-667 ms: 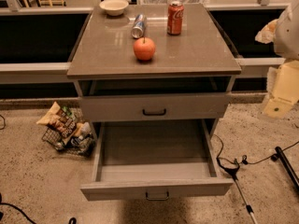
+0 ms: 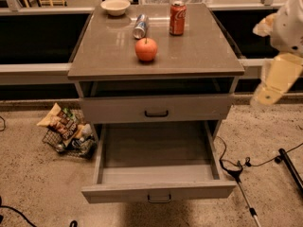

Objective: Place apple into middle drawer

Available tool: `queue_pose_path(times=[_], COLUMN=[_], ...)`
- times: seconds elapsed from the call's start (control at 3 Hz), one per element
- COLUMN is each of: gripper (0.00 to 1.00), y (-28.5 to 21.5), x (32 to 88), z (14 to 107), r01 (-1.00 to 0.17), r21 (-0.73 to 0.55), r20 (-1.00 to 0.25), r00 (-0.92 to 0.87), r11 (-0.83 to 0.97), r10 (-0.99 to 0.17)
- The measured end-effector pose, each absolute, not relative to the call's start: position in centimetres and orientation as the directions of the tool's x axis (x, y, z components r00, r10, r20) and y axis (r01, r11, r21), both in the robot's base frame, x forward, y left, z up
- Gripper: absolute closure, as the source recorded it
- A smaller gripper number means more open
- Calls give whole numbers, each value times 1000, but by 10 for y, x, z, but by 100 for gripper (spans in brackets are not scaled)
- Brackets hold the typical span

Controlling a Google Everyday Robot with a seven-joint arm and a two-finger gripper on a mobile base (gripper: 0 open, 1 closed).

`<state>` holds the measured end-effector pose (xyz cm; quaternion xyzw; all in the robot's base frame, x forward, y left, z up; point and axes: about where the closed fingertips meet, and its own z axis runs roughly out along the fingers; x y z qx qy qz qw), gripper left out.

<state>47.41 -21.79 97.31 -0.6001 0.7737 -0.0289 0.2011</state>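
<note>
The red-orange apple (image 2: 146, 49) sits on the grey cabinet top (image 2: 199, 56), near its front middle. Below the top is a shut grey drawer front (image 2: 118, 110) with a dark handle. Under it the middle drawer (image 2: 158, 191) is pulled far out, and its inside (image 2: 156, 145) holds nothing. My arm comes in at the right edge of the camera view. Its cream gripper (image 2: 271, 92) hangs in the air to the right of the cabinet, higher than the cabinet top, well away from the apple and holding nothing I can see.
On the top behind the apple are a white bowl (image 2: 116, 6), a silver can lying on its side (image 2: 140, 26) and an upright red cola can (image 2: 177, 18). A wire basket of snack bags (image 2: 66, 131) sits on the floor at left. Cables and a pole (image 2: 239, 176) lie at right.
My arm at the right edge has shifted slightly up and to the left. The apple, the cans and the open drawer have not moved.
</note>
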Motion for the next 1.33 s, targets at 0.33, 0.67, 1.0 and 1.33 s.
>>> queue_pose_path(times=[0.33, 0.67, 1.0, 1.33], gripper=[0, 0, 0, 0], y=[-209, -180, -178, -161], x=[547, 622, 624, 646], z=[973, 978, 975, 945], r01=[-891, -879, -881, -900], r21=[-340, -370, -365, -319], r20=[-428, -584, -588, -625], r00=[-137, -33, -33, -36], r11=[300, 302, 302, 297], r10=[-893, -811, -808, -780])
